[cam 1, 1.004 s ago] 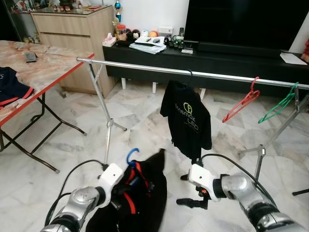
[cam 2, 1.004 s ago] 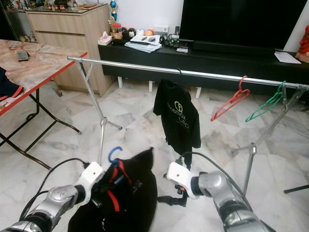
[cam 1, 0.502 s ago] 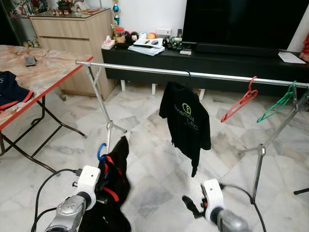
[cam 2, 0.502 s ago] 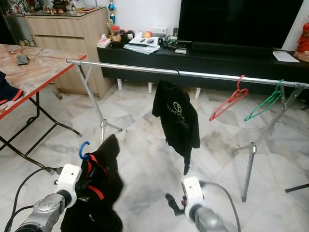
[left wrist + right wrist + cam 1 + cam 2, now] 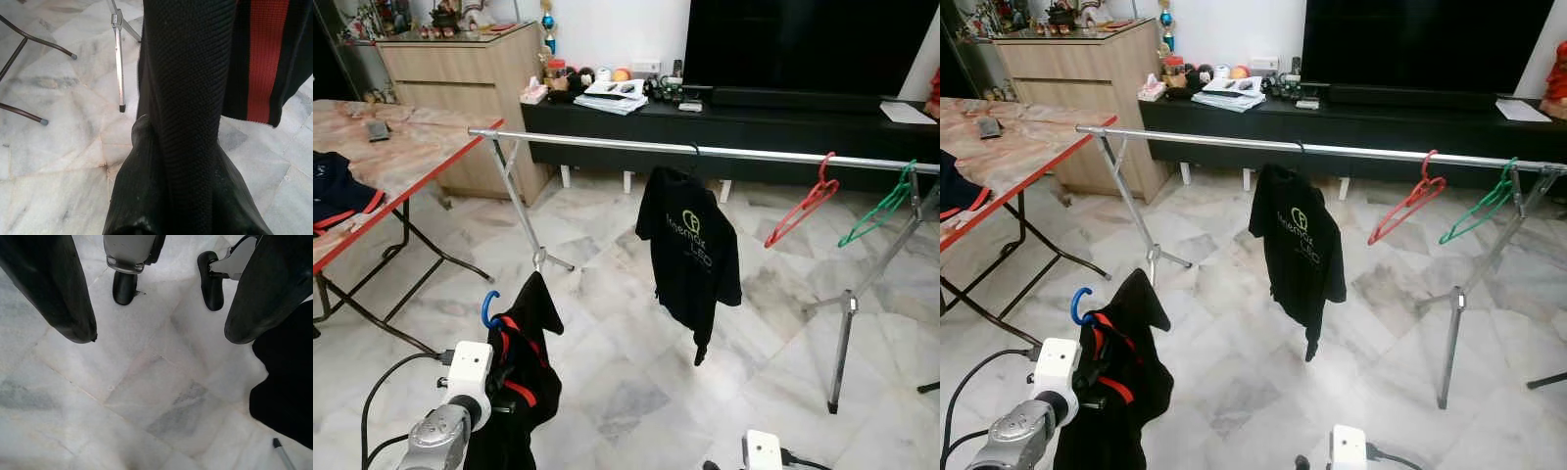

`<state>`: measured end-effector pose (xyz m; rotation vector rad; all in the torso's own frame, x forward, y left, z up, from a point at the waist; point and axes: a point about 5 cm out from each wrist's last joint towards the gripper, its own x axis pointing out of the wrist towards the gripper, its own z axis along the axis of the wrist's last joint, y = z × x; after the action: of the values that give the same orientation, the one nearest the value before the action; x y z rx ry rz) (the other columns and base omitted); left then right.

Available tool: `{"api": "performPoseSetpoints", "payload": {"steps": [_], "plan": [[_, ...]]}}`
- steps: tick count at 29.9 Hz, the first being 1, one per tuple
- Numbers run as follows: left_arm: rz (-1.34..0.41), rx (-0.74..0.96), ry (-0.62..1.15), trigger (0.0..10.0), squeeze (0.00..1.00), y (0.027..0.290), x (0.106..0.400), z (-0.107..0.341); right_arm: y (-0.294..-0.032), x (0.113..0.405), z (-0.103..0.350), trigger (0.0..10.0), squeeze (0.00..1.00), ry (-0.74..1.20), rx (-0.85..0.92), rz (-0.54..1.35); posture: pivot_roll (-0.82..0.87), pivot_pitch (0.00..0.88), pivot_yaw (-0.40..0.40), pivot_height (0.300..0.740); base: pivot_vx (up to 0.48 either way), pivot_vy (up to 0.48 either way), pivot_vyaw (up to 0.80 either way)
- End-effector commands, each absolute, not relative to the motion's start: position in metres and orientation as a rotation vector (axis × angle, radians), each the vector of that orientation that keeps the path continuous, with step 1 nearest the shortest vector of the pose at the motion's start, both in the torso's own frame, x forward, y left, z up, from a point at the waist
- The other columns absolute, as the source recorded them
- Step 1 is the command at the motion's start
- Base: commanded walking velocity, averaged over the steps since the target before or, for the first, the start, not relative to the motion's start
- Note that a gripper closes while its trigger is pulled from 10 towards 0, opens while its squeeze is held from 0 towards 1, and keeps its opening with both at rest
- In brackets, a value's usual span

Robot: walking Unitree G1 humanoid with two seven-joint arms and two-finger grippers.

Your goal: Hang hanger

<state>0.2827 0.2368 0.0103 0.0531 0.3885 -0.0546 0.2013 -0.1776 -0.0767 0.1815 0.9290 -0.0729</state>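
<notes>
Left pincer (image 5: 188,147) clamped on black-red garment (image 5: 521,377) with blue hanger (image 5: 489,306); right pincer (image 5: 161,289) open over marble floor (image 5: 146,396); rail (image 5: 705,149) carries black logo T-shirt (image 5: 690,245), wording unreadable.

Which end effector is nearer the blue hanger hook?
Left. The left end effector holds the black-and-red garment just below the blue hanger hook. The right end effector hangs low over the marble floor, well off to the right.

Left gripper (image 5: 1087,377) held a blue-hooked hanger (image 5: 1079,305) draped with a black-and-red garment (image 5: 1121,387), well short of the silver rail (image 5: 1234,143); black T-shirt (image 5: 1298,245) hung there.
</notes>
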Motion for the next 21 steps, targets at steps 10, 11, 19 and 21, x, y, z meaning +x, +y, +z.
{"api": "performPoseSetpoints", "payload": {"steps": [10, 11, 19, 21], "plan": [[-0.073, 0.048, 0.348, 10.0, 0.00, 0.238, 0.289, 0.019, -0.179, 0.203, -0.075, 10.0, 0.00, 0.917, 0.191, -0.078, -0.02, 0.000, 0.061, 0.740, 0.272, 0.000, 0.00], [-0.075, 0.047, 0.348, 10.0, 0.00, 0.238, 0.290, 0.020, -0.179, 0.204, -0.075, 10.0, 0.00, 0.919, 0.181, -0.071, -0.02, 0.000, 0.058, 0.740, 0.296, 0.000, 0.00], [-0.089, 0.035, 0.332, 10.0, 0.00, 0.232, 0.297, 0.025, -0.180, 0.207, -0.073, 10.0, 0.00, 0.923, 0.143, -0.036, -0.03, 0.000, 0.053, 0.740, 0.331, 0.000, 0.00], [-0.089, 0.035, 0.326, 10.0, 0.00, 0.232, 0.298, 0.026, -0.180, 0.209, -0.072, 10.0, 0.00, 0.921, 0.133, -0.021, -0.04, 0.000, 0.050, 0.740, 0.351, 0.000, 0.00]]}}
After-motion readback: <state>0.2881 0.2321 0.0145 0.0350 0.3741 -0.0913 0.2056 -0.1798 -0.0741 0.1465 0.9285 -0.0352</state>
